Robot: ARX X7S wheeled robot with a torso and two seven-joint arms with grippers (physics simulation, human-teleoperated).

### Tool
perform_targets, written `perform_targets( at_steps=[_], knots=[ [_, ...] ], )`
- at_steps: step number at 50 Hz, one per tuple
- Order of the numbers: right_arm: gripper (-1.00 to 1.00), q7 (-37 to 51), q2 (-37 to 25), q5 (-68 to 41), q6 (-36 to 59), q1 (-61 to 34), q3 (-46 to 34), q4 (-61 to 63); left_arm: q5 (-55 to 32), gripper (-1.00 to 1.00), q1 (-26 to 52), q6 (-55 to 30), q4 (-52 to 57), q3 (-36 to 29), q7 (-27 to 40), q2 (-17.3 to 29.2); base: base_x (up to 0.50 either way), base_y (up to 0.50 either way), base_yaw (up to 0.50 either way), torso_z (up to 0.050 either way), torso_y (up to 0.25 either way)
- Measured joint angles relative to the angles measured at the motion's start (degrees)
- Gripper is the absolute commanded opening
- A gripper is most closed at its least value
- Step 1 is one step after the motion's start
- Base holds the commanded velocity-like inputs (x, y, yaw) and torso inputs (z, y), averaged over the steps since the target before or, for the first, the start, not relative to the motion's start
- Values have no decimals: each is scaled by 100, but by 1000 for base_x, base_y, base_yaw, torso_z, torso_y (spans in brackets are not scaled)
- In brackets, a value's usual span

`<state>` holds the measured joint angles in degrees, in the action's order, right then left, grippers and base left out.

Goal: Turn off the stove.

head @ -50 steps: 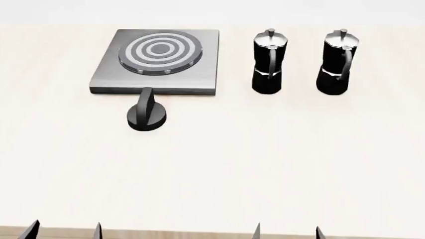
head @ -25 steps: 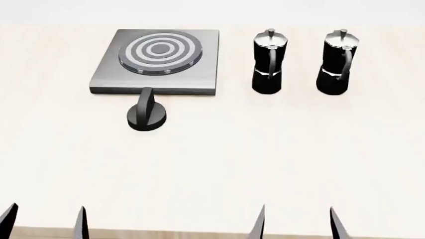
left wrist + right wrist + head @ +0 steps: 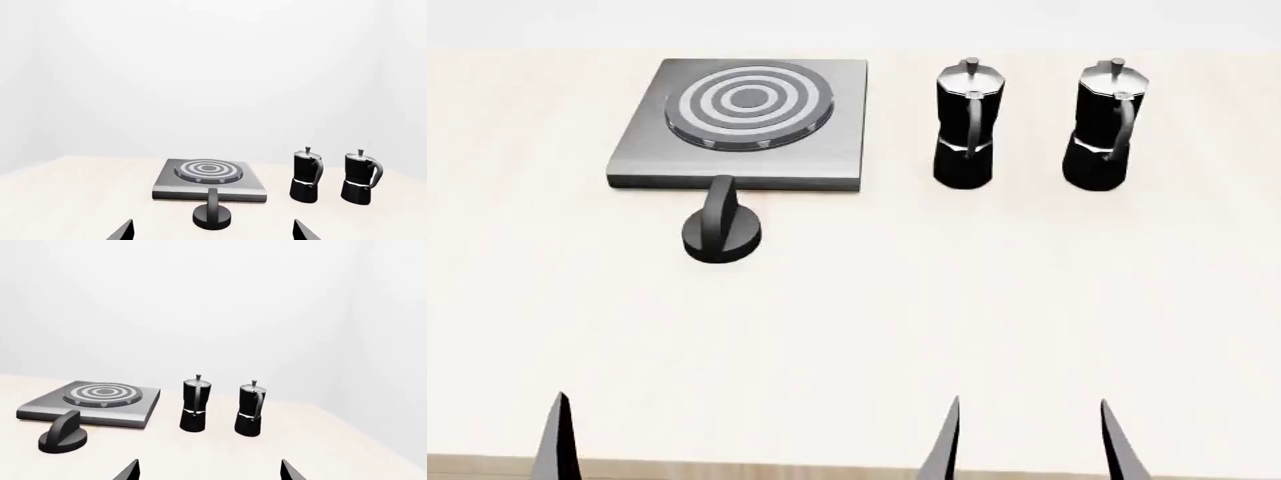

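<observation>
The stove is a square brushed-grey plate (image 3: 741, 125) with a ringed round burner (image 3: 749, 103), at the far left of the table. Its black ridged knob (image 3: 722, 232) sits apart on the table just in front of the plate. The knob also shows in the left wrist view (image 3: 212, 216) and the right wrist view (image 3: 63, 435). My left gripper (image 3: 212, 234) is open and empty, well short of the knob and lined up with it. In the head view only one of its fingertips (image 3: 557, 440) shows. My right gripper (image 3: 1030, 445) is open and empty near the front edge.
Two black-and-silver moka pots (image 3: 968, 125) (image 3: 1108, 125) stand upright to the right of the stove plate. The light wooden table (image 3: 868, 320) stretches between the grippers and the stove; its front edge runs along the bottom of the head view.
Both grippers' fingertips have come further up into the head view. The left pair has shifted left, so only one fingertip shows now. The stove, knob and pots have not moved.
</observation>
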<state>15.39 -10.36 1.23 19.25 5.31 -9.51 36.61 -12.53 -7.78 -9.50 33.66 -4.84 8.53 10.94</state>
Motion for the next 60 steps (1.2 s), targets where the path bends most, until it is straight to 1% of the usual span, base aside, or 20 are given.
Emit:
perform_targets(
  at_steps=[44,60],
  knots=[
    [100,207,-115,-45,-144,-31,-172,-159,-294,100,34,-105,60,-60,259,166,0,0,0,0,0],
    [100,265,-197,-128,-228,-19,-232,-171,-346,100,46,-26,-5,-119,362,241,185,0,0,0,0]
  ],
)
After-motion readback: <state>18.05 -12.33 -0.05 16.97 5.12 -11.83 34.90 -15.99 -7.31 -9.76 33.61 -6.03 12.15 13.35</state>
